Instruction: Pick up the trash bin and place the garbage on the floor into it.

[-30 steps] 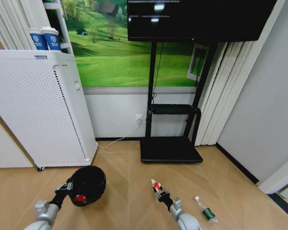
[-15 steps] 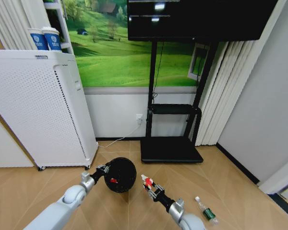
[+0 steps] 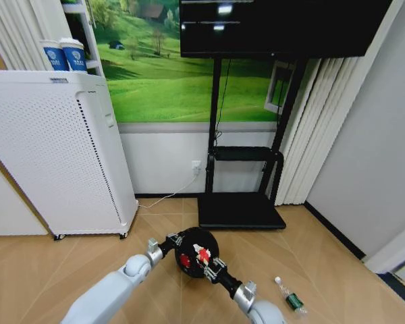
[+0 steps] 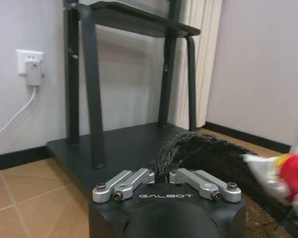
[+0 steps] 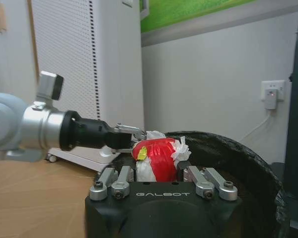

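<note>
Item: left hand (image 3: pixel 171 241), clenched on the rim of the trash bin (image 3: pixel 194 251), carrying it off the floor (image 3: pixel 324 263) with its mouth tipped toward the robot; in the left wrist view the two metal fingers pinch the mesh lip from either side. Item: trash bin, small, round, slightly tapered, black wire mesh, rim rolled; light and open-weave, so judged liable to swing or tilt on a single rim grip. A red scrap (image 3: pixel 185 260) already lies inside, at about 8 o'clock from the bin's centre. Item: right hand (image 3: pixel 206 259), grasping a crumpled red-and-white wrapper (image 3: pixel 203 254), poised at the bin's mouth; in the right wrist view the wrapper (image 5: pixel 157 158) sits between the fingers with the dark rim just beyond. Handling note: the drop is best made with the wrapper well past the rim, the bin held steady and mouth up, the fingers parted fully since crinkled foil may cling. Item: clear plastic bottle (image 3: pixel 288 294), green label, smooth and cylindrical, lying on the parquet at roughly 4 o'clock from the bin, well apart; likely to roll. Floor: light tan herringbone wood.
</note>
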### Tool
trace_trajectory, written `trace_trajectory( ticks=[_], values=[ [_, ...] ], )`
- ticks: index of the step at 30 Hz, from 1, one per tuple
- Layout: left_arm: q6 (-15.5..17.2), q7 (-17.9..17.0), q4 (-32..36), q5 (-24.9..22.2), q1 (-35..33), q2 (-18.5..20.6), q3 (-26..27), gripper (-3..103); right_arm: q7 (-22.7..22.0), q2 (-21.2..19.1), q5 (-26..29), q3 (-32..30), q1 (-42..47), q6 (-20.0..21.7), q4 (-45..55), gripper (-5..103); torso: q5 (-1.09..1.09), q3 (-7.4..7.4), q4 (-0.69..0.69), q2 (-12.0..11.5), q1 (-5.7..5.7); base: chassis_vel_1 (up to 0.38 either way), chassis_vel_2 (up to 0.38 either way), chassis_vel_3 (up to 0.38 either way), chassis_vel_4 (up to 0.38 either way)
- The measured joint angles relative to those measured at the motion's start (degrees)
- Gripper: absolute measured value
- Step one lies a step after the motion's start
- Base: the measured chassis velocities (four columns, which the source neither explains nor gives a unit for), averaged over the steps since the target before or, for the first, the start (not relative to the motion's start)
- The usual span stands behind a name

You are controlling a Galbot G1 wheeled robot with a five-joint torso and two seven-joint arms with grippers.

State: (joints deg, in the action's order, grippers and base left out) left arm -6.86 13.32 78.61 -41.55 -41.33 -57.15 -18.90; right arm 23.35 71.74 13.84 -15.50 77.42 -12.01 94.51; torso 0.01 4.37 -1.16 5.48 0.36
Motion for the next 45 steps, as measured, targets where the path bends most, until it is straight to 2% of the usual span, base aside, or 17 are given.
trace_trajectory(
  ticks=[8, 10, 13, 16, 17, 18, 20, 23, 27, 30, 31, 32, 35, 38, 40, 45],
  values=[
    [0.25, 0.71, 2.21, 0.06, -1.94, -0.18, 0.84, 7, -2.78, 0.54, -0.56, -0.27, -0.29, 0.58, -0.58, 37, 0.0, 0.0, 0.01, 0.0, 0.0, 0.0, 0.0, 0.0, 0.0],
    [0.25, 0.91, 2.23, 0.16, -2.39, -0.17, 1.65, 7, -3.75, 0.68, -0.58, -0.24, -0.25, 0.86, -0.48, 47, -0.01, 0.0, 0.01, 0.0, 0.0, 0.0, 0.0, 0.0, 0.0],
    [0.25, 0.92, 2.23, 0.21, -2.61, -0.17, 2.12, 7, -3.94, 0.7, -0.58, -0.25, -0.23, 0.91, -0.36, 53, -0.01, 0.0, 0.01, 0.0, 0.0, 0.0, 0.0, 0.0, 0.0],
    [0.25, 0.92, 2.23, 0.35, -3.44, -0.16, 3.37, 7, -4.51, 0.69, -0.33, -0.65, 0.36, 1.07, 0.8, 68, -0.01, 0.0, 0.01, 0.0, 0.0, 0.0, 0.0, 0.0, 0.0],
    [0.25, 0.92, 2.23, 0.35, -3.44, -0.16, 3.37, 7, -4.51, 0.69, -0.33, -0.65, 0.36, 1.07, 0.8, 68, -0.01, 0.0, 0.01, 0.0, 0.0, 0.0, 0.0, 0.0, 0.0],
    [0.24, 0.92, 2.23, 0.46, -3.98, -0.22, 4.02, 7, -4.89, 0.57, -0.18, -0.95, 0.74, 1.11, 1.63, 79, -0.01, 0.0, 0.01, 0.0, 0.0, 0.0, 0.0, 0.0, 0.0],
    [0.23, 0.92, 2.22, 0.51, -4.14, -0.27, 4.23, 7, -5.04, 0.5, -0.11, -1.06, 0.89, 1.11, 1.93, 79, -0.01, 0.0, 0.01, 0.0, 0.0, 0.0, 0.0, 0.0, 0.0],
    [0.12, 0.9, 2.12, 0.67, -5.47, -0.62, 5.76, 7, -6.18, 0.37, 0.31, -2.41, 1.73, 1.1, 3.63, 95, -0.01, 0.0, 0.0, 0.0, 0.0, 0.0, 0.0, 0.0, 0.0],
    [0.13, 0.9, 2.03, 0.61, -6.3, -0.55, 7.47, 7, -8.54, 0.46, 2.13, -4.33, 2.33, 1.46, 5.16, 100, -0.01, -0.01, 0.0, 0.01, 0.0, 0.0, 0.0, 0.0, 0.0],
    [0.08, 0.95, 1.91, 0.64, -6.84, -0.28, 8.96, 7, -10.58, -0.09, 3.14, -6.97, 2.72, 3.76, 5.92, 100, 0.0, 0.0, 0.0, 0.01, 0.0, 0.0, 0.0, 0.0, 0.0],
    [-0.03, 1.09, 1.92, 0.72, -7.46, 0.01, 10.46, 7, -12.4, -2.04, 2.2, -10.48, 3.14, 6.77, 5.54, 100, 0.0, -0.01, 0.01, 0.01, 0.0, 0.0, 0.0, 0.0, 0.0],
    [-0.03, 1.09, 1.92, 0.72, -7.46, 0.01, 10.46, 7, -12.4, -2.04, 2.2, -10.48, 3.14, 6.77, 5.54, 100, 0.0, -0.01, 0.01, 0.01, 0.0, 0.0, 0.0, 0.0, 0.0],
    [-0.25, 1.79, 2.54, 0.99, -9.27, 0.17, 13.65, 7, -12.06, -9.07, -0.58, -17.91, 5.59, 9.83, 0.85, 100, 0.0, 0.0, 0.01, 0.01, 0.0, 0.0, 0.0, 0.0, 0.0],
    [-0.46, 1.96, 2.55, 1.31, -9.73, 0.05, 14.47, 7, -11.5, -10.82, -1.53, -19.37, 6.48, 9.77, -1.12, 100, -0.03, -0.01, 0.0, 0.01, 0.0, 0.0, 0.0, 0.0, 0.0],
    [-0.74, 2.23, 2.55, 1.85, -10.5, -0.34, 15.53, 7, -10.8, -13.1, -4.22, -20.95, 7.42, 8.49, -6.23, 100, 0.01, -0.01, -0.01, 0.01, 0.0, 0.0, 0.0, 0.0, 0.0],
    [-1.16, 2.66, 2.48, 2.71, -10.96, -1.53, 17.21, 7, -9.27, -14.59, -8.43, -21.75, 7.15, 7.21, -14.86, 100, 0.0, -0.01, -0.01, 0.01, 0.0, 0.0, 0.0, 0.0, 0.0]
  ],
)
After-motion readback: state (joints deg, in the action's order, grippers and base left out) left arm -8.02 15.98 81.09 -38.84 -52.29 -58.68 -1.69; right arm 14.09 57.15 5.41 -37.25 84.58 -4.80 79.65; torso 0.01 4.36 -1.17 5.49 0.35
